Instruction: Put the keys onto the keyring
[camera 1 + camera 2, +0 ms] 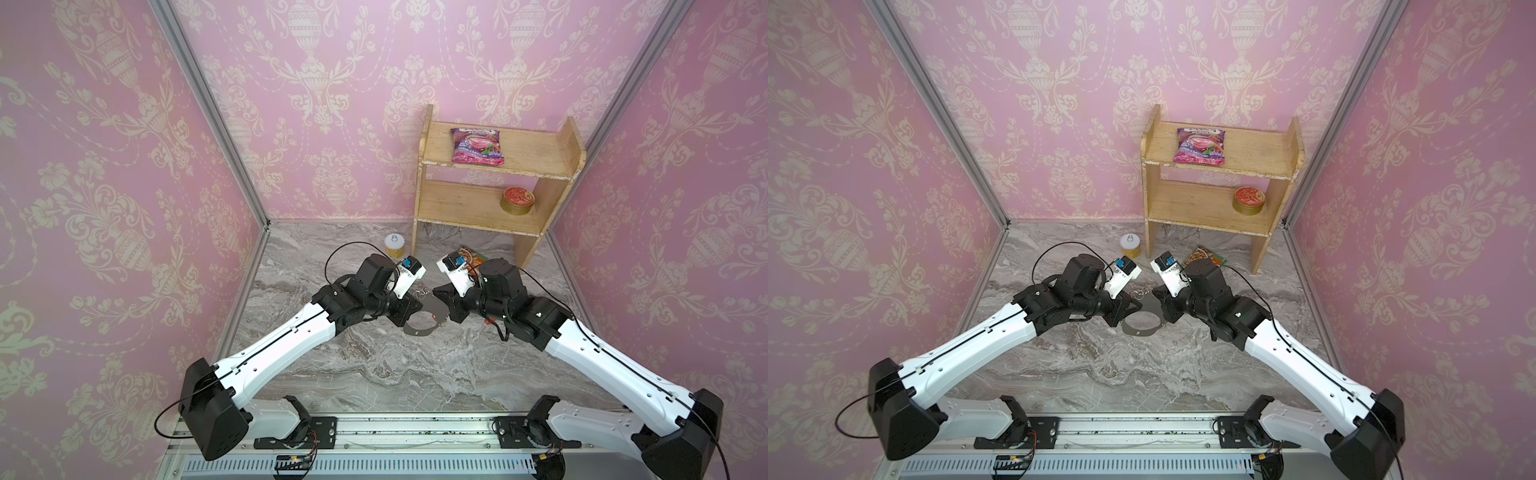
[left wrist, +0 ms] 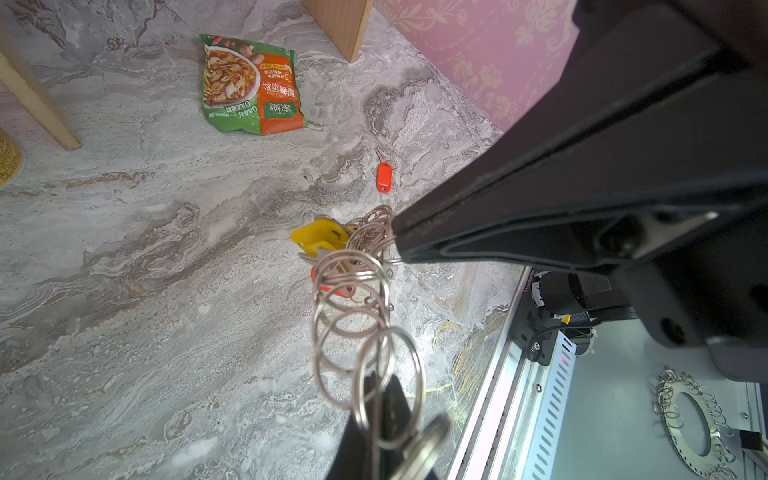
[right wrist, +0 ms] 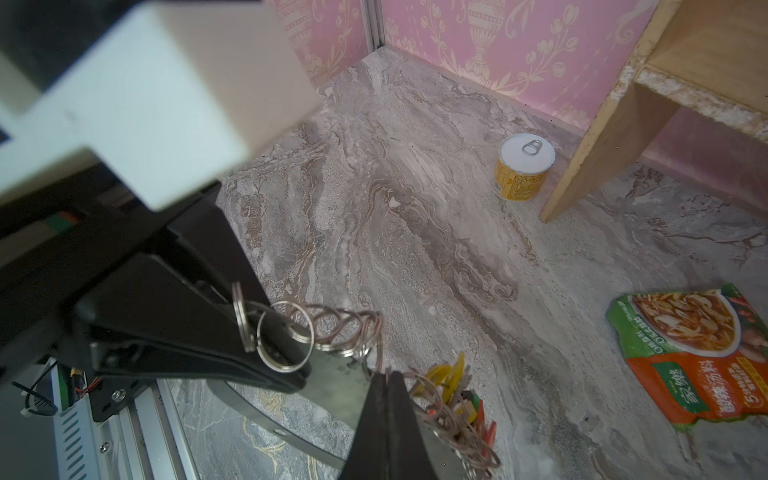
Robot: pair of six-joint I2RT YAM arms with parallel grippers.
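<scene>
**Keyring [image 2: 353, 307] pinched at two points**

My left claw [image 2: 384, 409] is clamped on one ring. My right claw [image 2: 399, 243] is pinched shut on the chain further along, so the keyring runs claw to claw above the marble table [image 2: 145, 270], its band [image 1: 417, 332] hanging below. Tagged keys [image 2: 318, 239] hang by the right claw. One red-tagged key [image 2: 384, 178] lies loose beyond it, likely nearer my right arm.
</scene>
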